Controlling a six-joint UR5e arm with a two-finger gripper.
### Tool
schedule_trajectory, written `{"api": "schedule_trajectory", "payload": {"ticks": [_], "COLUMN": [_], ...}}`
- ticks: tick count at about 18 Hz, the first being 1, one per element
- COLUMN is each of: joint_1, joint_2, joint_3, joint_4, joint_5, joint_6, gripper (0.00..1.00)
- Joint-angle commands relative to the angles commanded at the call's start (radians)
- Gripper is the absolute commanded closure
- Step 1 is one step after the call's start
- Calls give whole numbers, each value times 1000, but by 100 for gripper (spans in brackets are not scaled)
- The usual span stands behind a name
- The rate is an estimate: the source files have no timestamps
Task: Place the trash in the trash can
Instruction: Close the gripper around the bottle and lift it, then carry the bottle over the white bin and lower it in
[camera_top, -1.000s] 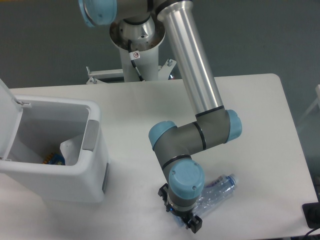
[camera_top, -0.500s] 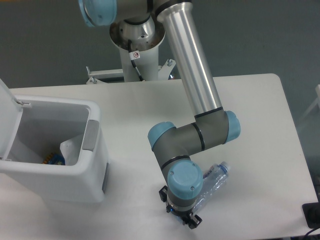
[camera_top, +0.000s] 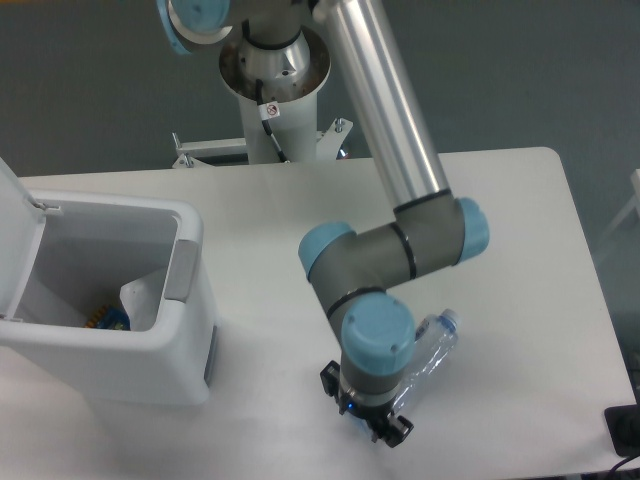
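From the fixed camera, the hand (camera_top: 368, 424) hangs near the desk's (camera_top: 520, 260) near edge, over the lower end of the crushed bottle (camera_top: 432, 345), which angles up to the right. The trash can (camera_top: 150, 350) stands open at far left, bare desk between.

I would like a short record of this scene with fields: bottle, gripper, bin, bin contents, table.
bottle: crushed clear bottle, bluish cap toward the right, lower end hidden under the wrist
gripper: gripper at the bottle's lower end, seen from above; open or shut cannot be told
bin: white bin at the table's left, lid up
bin contents: something whitish and a small blue item
table: white table
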Motion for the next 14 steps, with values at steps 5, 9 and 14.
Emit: {"api": "schedule_trajectory", "payload": {"ticks": [5,9,14], "joint_1": [29,32,37], "joint_2": [129,174,210], "joint_3": [-69,-46,27], "joint_4": [-6,3,3], "joint_5": [-186,-348,-580], "joint_6": [-100,-267,-434], "gripper": [63,63,62]}}
